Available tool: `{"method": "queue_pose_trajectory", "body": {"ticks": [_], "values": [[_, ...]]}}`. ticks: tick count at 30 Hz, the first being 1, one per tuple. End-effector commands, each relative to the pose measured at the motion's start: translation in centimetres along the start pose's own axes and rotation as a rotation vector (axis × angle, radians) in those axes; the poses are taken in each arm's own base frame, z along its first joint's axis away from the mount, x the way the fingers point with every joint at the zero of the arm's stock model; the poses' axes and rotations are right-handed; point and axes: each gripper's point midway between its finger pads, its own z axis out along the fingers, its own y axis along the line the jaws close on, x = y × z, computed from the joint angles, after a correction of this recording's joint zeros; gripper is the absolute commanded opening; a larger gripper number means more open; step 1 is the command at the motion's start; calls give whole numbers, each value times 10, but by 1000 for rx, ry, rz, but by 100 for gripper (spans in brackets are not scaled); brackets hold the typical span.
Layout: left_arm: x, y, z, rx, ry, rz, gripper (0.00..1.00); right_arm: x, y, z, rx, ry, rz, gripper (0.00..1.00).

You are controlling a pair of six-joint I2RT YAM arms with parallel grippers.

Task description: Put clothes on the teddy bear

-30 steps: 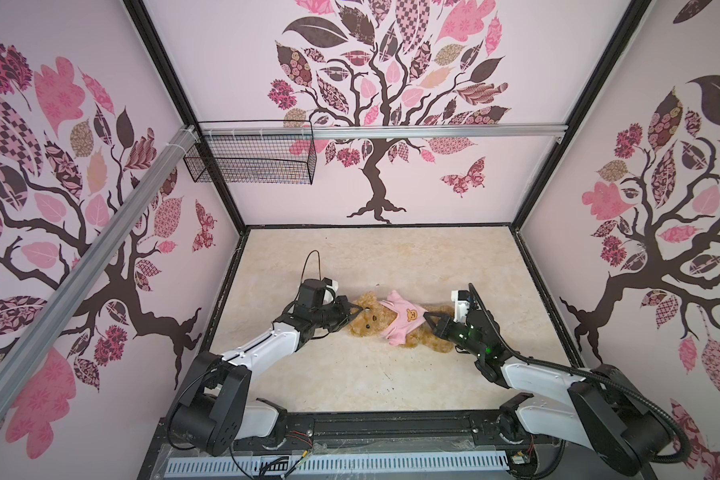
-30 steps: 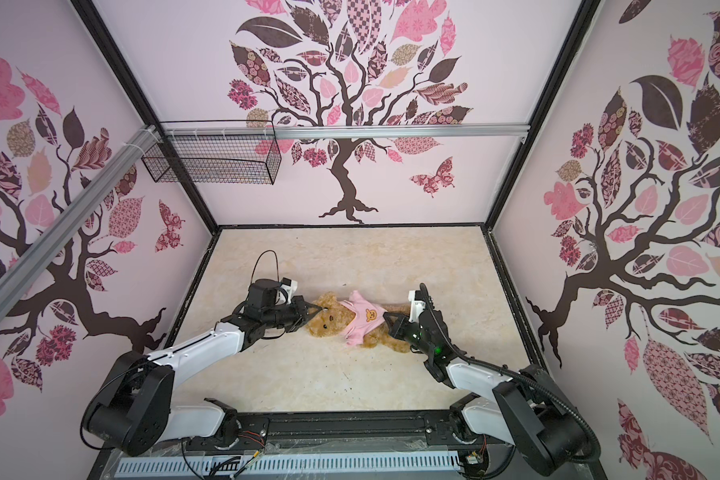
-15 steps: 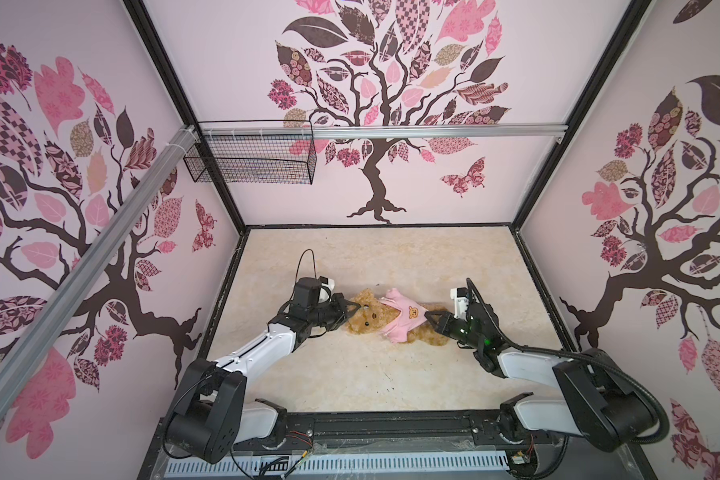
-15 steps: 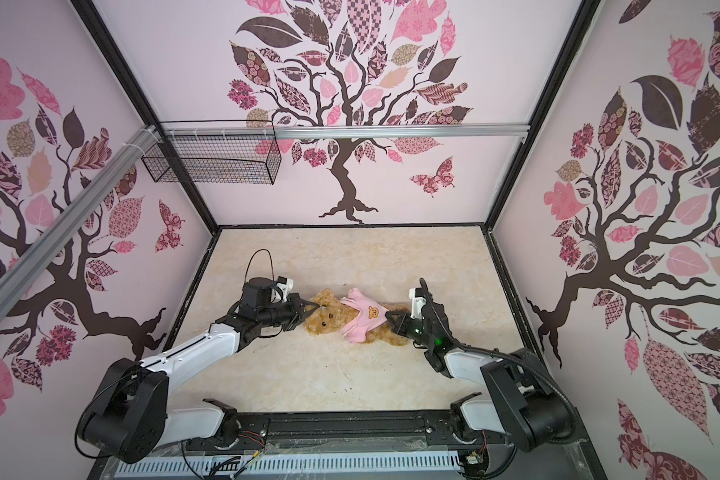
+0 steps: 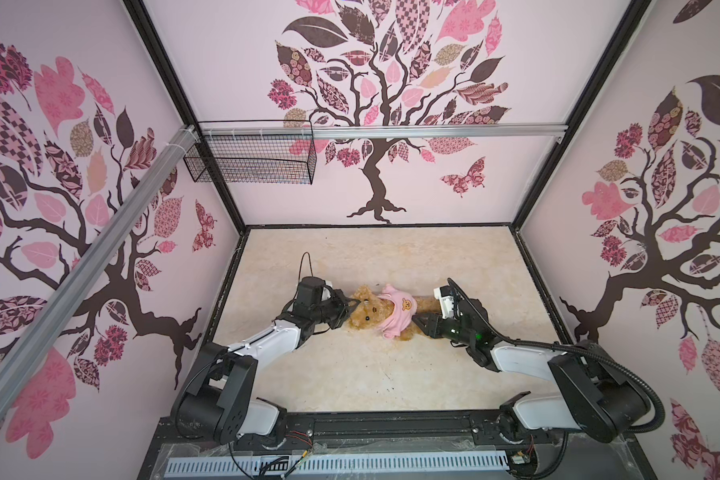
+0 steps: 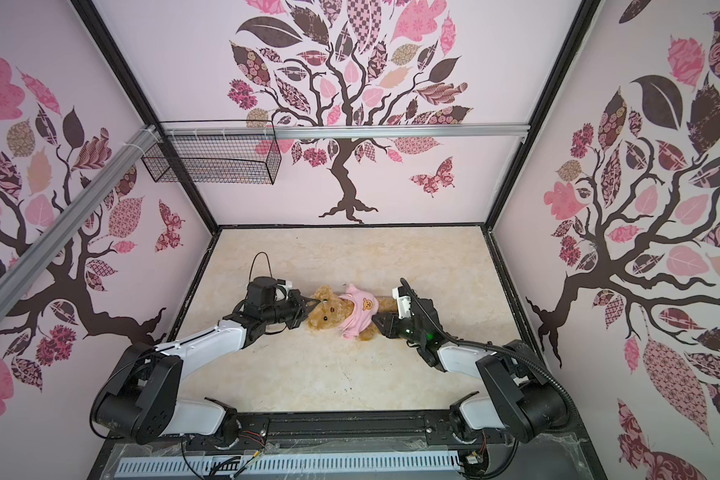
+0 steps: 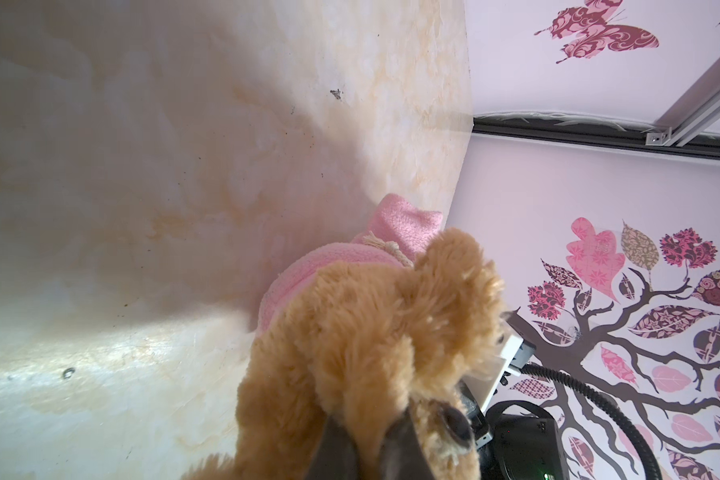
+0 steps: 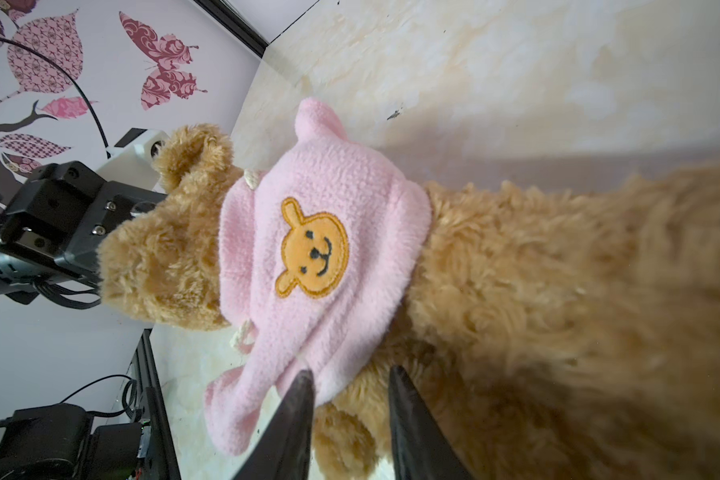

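In both top views I see the shaggy golden-brown plush teddy bear (image 5: 370, 311) (image 6: 328, 314) lying face up mid-table on the beige marbled tabletop (image 5: 350, 374) (image 6: 308, 365), head toward the left arm, legs toward the right arm. The small pink fleece shirt (image 5: 398, 311) (image 6: 360, 312) covers its torso. The left gripper (image 5: 352, 307) (image 6: 308, 309) is at the head and the right gripper (image 5: 416, 322) (image 6: 377, 321) is at the shirt's lower edge, just beside the bear's hip. Left wrist view: the 2 dark fingers (image 7: 337, 449) are clenched on fur at the top of the teddy bear (image 7: 371, 332) head, with the pink shirt (image 7: 395, 224) behind it and bare tabletop (image 7: 142, 208) beyond. Right wrist view: the right gripper (image 8: 350, 424) is released, jaws apart, nothing pinched between them. 1 finger (image 8: 296, 415) touches the hem of the pink shirt (image 8: 308, 332), and bear fur (image 8: 558, 291) shows in the gap. The orange bear-face emblem (image 8: 312, 249) faces up on the chest. 1 sleeve pokes out on the far side and 1 lies flat near the fingers. I cannot tell if the arms are through the sleeves.
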Motion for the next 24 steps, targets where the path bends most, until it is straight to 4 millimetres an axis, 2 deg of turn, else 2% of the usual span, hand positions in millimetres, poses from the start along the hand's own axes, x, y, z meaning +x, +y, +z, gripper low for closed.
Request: {"method": "queue_pose_trajectory", "body": {"ticks": [1, 5, 8, 12, 18, 24], "values": [[4, 14, 6, -26, 8, 9, 11, 1, -3, 6, 0, -1, 7, 35], [6, 14, 3, -44, 14, 94, 34, -9, -18, 23, 58, -9, 42, 31], [5, 22, -8, -101, -6, 163, 45, -15, -31, 29, 82, -13, 77, 26], [3, 26, -21, -129, -52, 237, 62, -20, -39, 35, 81, -10, 115, 22], [8, 37, -31, -165, -83, 308, 79, -23, -41, 43, 76, 8, 129, 20], [27, 44, -39, -178, -113, 402, 85, -31, -41, 46, 68, 9, 138, 19]]}}
